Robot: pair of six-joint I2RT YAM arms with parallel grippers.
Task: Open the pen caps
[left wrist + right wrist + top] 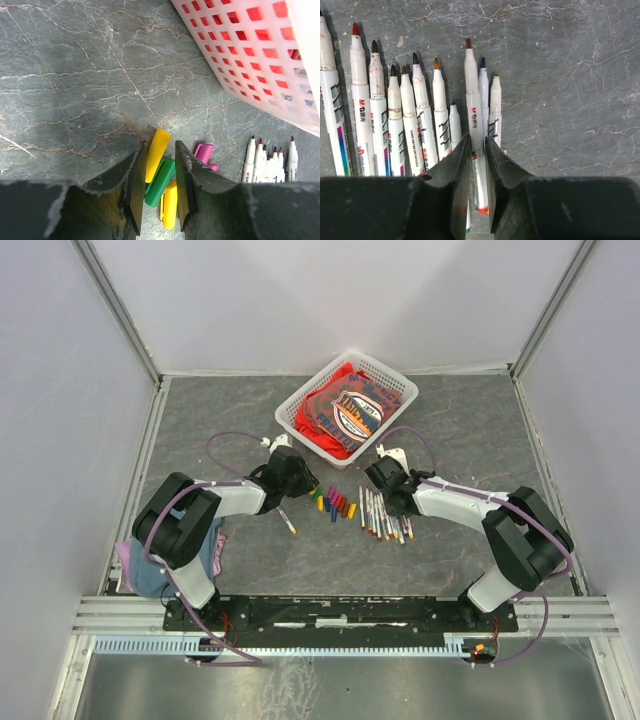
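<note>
**Top external view:** Two robot arms reach over a grey, marble-patterned table point(200, 420). The pen caps point(336, 504), a cluster of stubby coloured plastic cylinders, lie at the centre between the left gripper point(305, 490) and the right gripper point(388, 498). A row of white uncapped marker pens point(385, 515) lies just right of the caps, and a single white pen point(287, 521) lies apart on the left. Behind them, a white plastic lattice basket point(312, 386) holds a red printed cloth point(315, 435).

**Left wrist view:** The left gripper point(160, 145) is partly open and low over the table. Its fingers point(135, 185) stand on either side of a yellow cap point(157, 152), a green cap point(161, 182) and a second yellow cap point(170, 202), all lying flat and none of them clamped. A magenta cap point(204, 152) rests just outside the right finger.

**Right wrist view:** The right gripper point(477, 141) is narrowly open, astride the barrel of one red-tipped white pen point(472, 100) that lies in the row. Whether its pads touch the barrel cannot be told.
</note>
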